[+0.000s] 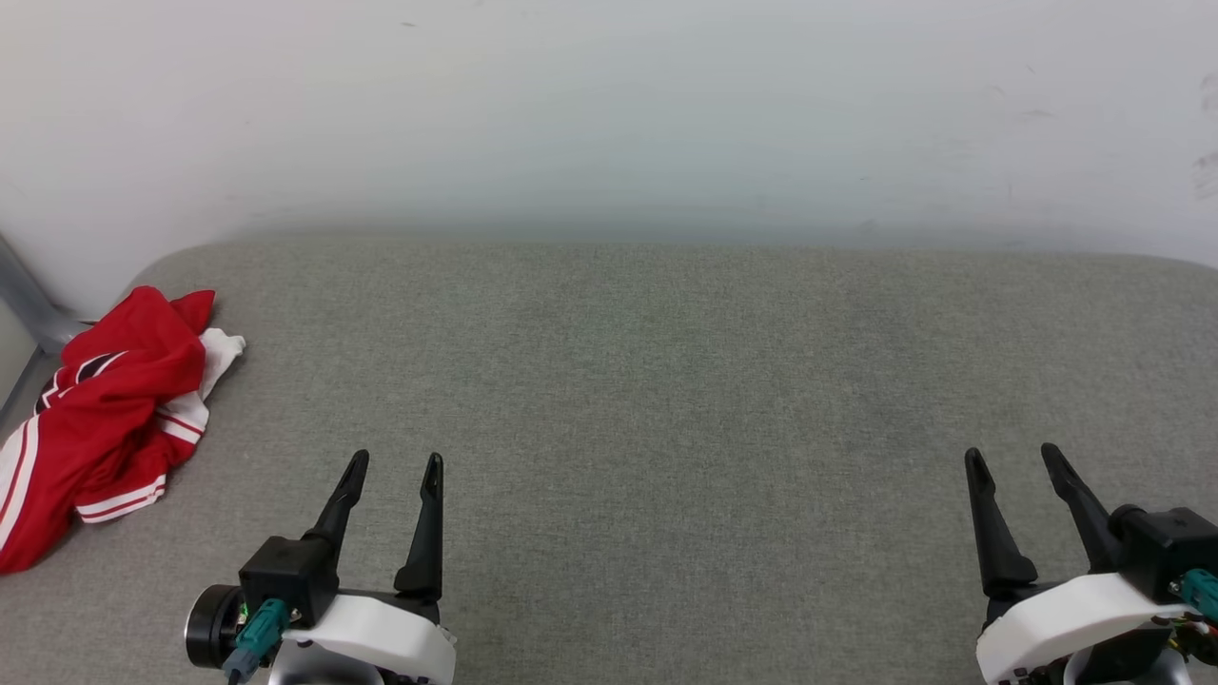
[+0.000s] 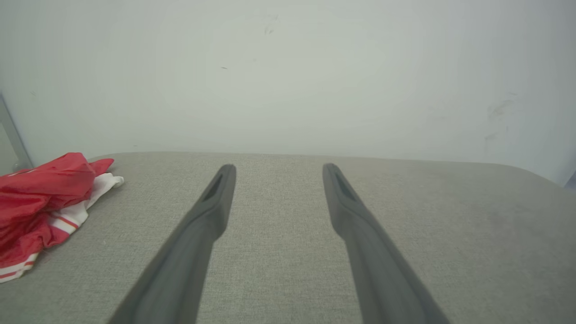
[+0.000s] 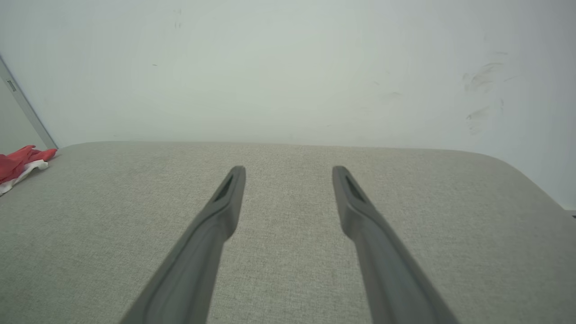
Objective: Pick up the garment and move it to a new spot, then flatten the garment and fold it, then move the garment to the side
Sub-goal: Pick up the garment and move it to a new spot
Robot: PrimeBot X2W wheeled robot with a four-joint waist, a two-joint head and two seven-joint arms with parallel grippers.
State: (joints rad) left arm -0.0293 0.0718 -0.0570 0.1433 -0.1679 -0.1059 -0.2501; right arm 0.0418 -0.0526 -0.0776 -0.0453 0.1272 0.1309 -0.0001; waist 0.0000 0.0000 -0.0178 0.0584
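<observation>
The left gripper (image 1: 397,459) sat at the lower left of the head view and the right gripper (image 1: 1011,452) at the lower right. Each was mounted on a white wrist housing, with its long dark fingers pointing up the frame. Both pairs of jaws stood spread wide and empty. In each wrist view the two fingers rose from the bottom edge, well apart.

- Wide padded surface of grey woven fabric (image 1: 666,381), rounded at its far corners, butted against a pale wall (image 1: 609,114).
- Crumpled red jersey shirt (image 1: 105,428) with white sleeves and red-white striped trim lay heaped on it at the left edge, near the far-left corner.
</observation>
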